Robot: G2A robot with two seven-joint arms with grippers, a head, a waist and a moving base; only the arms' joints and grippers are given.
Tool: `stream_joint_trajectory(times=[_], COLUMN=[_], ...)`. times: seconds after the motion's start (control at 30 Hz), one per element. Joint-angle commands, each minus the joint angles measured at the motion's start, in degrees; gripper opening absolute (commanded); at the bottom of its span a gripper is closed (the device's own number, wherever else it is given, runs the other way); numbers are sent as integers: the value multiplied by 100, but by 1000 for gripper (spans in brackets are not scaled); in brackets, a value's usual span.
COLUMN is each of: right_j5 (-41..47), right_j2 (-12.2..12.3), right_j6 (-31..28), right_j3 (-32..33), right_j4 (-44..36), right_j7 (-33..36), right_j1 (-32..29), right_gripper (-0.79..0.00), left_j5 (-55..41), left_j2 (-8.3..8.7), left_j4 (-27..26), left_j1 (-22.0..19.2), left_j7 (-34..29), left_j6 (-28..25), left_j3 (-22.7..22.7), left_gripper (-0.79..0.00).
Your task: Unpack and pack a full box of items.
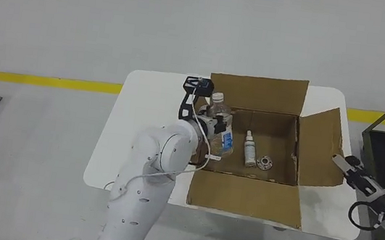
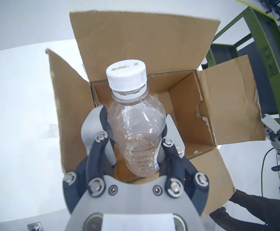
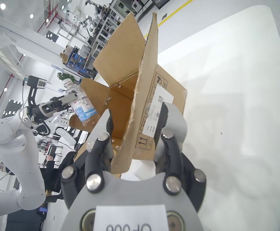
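Left wrist view, bottle [image 2: 137, 131] clamped between left jaws, over box [image 2: 186, 102]

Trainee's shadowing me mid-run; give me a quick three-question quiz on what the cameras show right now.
1. True or false: the left gripper is shut on the water bottle.
2. What lies between the open fingers of the right gripper? A) the cardboard side flap B) a sponge C) a cup.
3. How many loose items lie on the floor of the box?
Key: 1 true. 2 A. 3 two: a small spray bottle and a round metal part.
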Motion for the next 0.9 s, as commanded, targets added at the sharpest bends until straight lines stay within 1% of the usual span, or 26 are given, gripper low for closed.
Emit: stream_joint_trajectory(times=[0.0,0.27,0.37,0.53,0.73,0.87], right_j5=[-23,-224,-229,-241,-253,-248], right_j2=[-4,-26,-35,-45,-52,-57], right_j6=[-1,-72,-94,-136,-183,-223], right_j3=[2,79,100,105,107,130], right_j4=[-27,-209,-254,-266,-284,-285], right_j7=[-73,-451,-548,-631,-673,-693], right_j1=[-19,-183,-228,-262,-271,-304], right_gripper=[0,0,0,0,0,0], left_j5=[15,139,300,807,1462,2011], left_j2=[10,82,118,188,260,310], left_j4=[-77,-562,-779,-1063,-1094,-918], left_j1=[-24,-118,-145,-161,-82,93], left_j7=[-2,55,61,-130,-443,-775], left_j6=[43,64,70,64,-22,-213], left_j3=[-76,-552,-755,-1037,-1222,-1225], left_gripper=[-785,-785,-785,-785,-785,-785])
